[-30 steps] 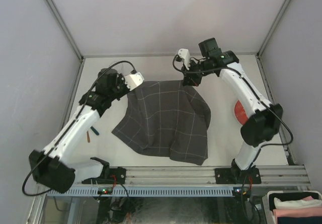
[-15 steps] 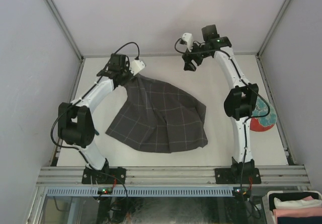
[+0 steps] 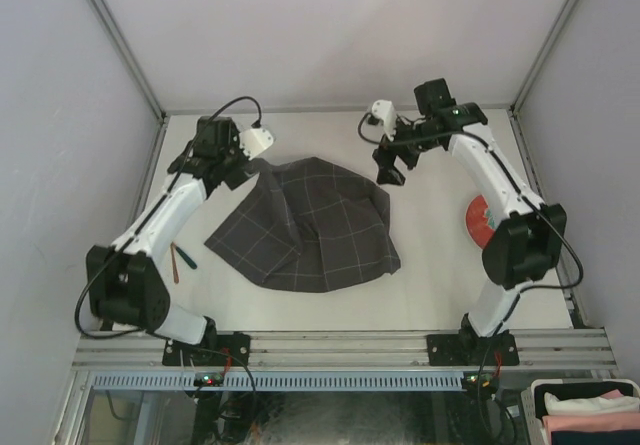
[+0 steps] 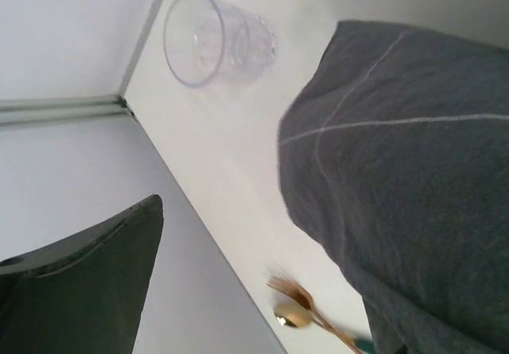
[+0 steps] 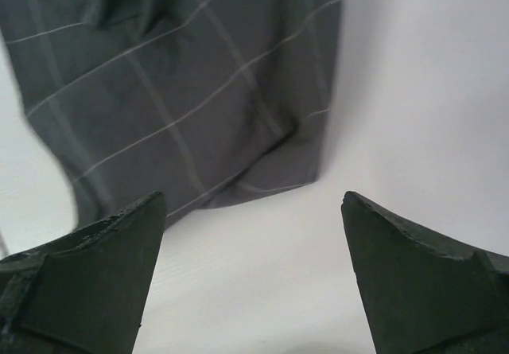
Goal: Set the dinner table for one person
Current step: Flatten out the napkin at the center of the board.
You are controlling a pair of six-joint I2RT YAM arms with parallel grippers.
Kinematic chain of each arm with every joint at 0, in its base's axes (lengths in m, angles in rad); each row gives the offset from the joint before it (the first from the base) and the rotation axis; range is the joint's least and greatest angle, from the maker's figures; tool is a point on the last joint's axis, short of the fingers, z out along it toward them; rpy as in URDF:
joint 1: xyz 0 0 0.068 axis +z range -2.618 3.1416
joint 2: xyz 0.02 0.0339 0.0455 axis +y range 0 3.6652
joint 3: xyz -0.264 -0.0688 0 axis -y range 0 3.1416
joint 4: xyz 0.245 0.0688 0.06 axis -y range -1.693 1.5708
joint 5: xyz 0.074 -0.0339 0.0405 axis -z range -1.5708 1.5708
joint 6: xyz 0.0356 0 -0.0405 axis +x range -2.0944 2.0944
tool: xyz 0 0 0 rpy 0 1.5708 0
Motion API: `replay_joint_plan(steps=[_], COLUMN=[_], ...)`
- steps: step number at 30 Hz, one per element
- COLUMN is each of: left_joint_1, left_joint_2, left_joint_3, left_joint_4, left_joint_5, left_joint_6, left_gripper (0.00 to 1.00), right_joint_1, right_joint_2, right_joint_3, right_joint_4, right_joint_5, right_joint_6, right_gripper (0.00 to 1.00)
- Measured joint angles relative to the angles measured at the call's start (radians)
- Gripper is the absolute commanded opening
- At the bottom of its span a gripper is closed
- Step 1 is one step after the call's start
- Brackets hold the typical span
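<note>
We see the counter as a plain, matte, off-white rectangle edged by grey metal rails, filling the enclosure floor in front of both arm bases. Near its left edge lie gold cutlery, and a clear glass sits close to a rail. The left end effector hangs over the far left corner of a dark grey checked cloth. Only one of its fingers shows, set far out to the side and gripping nothing. The rumpled cloth covers the counter's middle. The right end effector hovers past the cloth's far right corner, jaws spread wide and empty. A red plate lies by the right edge.
</note>
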Motion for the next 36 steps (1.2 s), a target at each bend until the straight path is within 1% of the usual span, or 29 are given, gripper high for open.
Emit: replay_joint_plan(steps=[2, 5, 7, 11, 16, 19, 23, 24, 25, 26, 30, 31, 32, 33, 34, 35, 36], left_joint_1=[0.0, 0.0, 0.0, 0.0, 0.0, 0.0, 0.0, 0.0, 0.0, 0.0, 0.002, 0.002, 0.003, 0.004, 0.006, 0.007, 0.009], left_joint_2=[-0.096, -0.223, -0.281, -0.327, -0.306, -0.199, -0.038, -0.005, 0.021, 0.041, 0.093, 0.094, 0.093, 0.093, 0.096, 0.1, 0.111], left_joint_3=[-0.083, -0.172, -0.213, -0.26, -0.259, -0.179, -0.015, 0.042, 0.102, 0.157, 0.426, 0.463, 0.5, 0.527, 0.555, 0.569, 0.59], left_joint_4=[-0.01, -0.021, -0.021, -0.023, -0.009, 0.005, -0.007, -0.024, -0.05, -0.072, -0.221, -0.246, -0.281, -0.314, -0.362, -0.396, -0.451], left_joint_5=[0.003, 0.004, -0.003, -0.016, -0.004, 0.01, 0.043, 0.061, 0.079, 0.098, 0.226, 0.253, 0.29, 0.325, 0.37, 0.399, 0.435], left_joint_6=[-0.006, -0.007, -0.006, 0.01, 0.033, 0.042, 0.048, 0.047, 0.046, 0.045, 0.043, 0.043, 0.042, 0.041, 0.039, 0.031, 0.03], left_gripper=[1.0, 1.0, 1.0, 1.0, 1.0, 1.0, 1.0, 1.0, 0.98, 0.94, 0.93, 0.89, 0.83, 0.72, 0.56, 0.31, 0.1], right_joint_1=[0.048, 0.102, 0.127, 0.138, 0.166, 0.196, 0.233, 0.239, 0.242, 0.245, 0.251, 0.253, 0.254, 0.254, 0.254, 0.255, 0.255], right_joint_2=[-0.096, -0.19, -0.229, -0.278, -0.306, -0.307, -0.309, -0.31, -0.311, -0.312, -0.316, -0.316, -0.316, -0.316, -0.316, -0.316, -0.316], right_joint_3=[-0.092, -0.167, -0.192, -0.22, -0.242, -0.249, -0.249, -0.249, -0.249, -0.249, -0.249, -0.249, -0.249, -0.249, -0.249, -0.249, -0.249], right_joint_4=[-0.018, -0.042, -0.057, -0.077, -0.081, -0.076, -0.069, -0.067, -0.065, -0.063, -0.057, -0.055, -0.054, -0.054, -0.053, -0.053, -0.053], right_joint_5=[-0.001, -0.003, -0.009, -0.005, 0.007, 0.017, 0.042, 0.049, 0.055, 0.059, 0.072, 0.074, 0.076, 0.078, 0.08, 0.081, 0.082], right_joint_6=[-0.012, -0.013, -0.01, 0.003, 0.041, 0.065, 0.087, 0.091, 0.096, 0.1, 0.105, 0.105, 0.105, 0.105, 0.105, 0.105, 0.105], right_gripper=[0.92, 0.92, 0.92, 0.93, 0.93, 0.93, 0.94, 0.94, 0.94, 0.94, 0.94, 0.94, 0.94, 0.94, 0.94, 0.94, 0.94])
